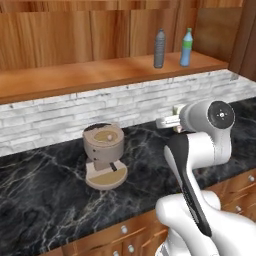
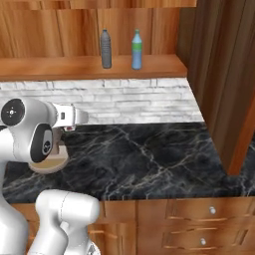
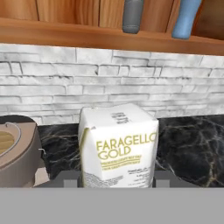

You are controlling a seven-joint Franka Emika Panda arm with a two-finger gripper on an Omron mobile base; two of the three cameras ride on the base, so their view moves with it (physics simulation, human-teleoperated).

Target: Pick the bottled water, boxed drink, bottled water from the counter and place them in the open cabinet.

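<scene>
My gripper [image 3: 117, 181] is closed on the boxed drink [image 3: 118, 146], which fills the space directly in front of my hand camera; the carton sits upright between my fingers, its cream face printed with gold lettering turned toward me (the fingertips themselves are mostly hidden behind the box, only grey stubs showing at either side of its base). In the left base view the carton [image 1: 178, 111] peeks out just past my wrist, above the counter [image 1: 50, 185]. Just to the left of the box, from my hand, stands a tan coffee machine [image 3: 17, 153], close by but not touching it. Beyond the carton runs the white brick backsplash [image 3: 52, 83], and above that the cabinet shelf board [image 3: 65, 37]. On that shelf, above and ahead of my gripper, both bottles stand upright near each other: the grey bottled water [image 2: 106, 49] on the left and the blue bottled water [image 2: 137, 50] with its green cap on the right.
</scene>
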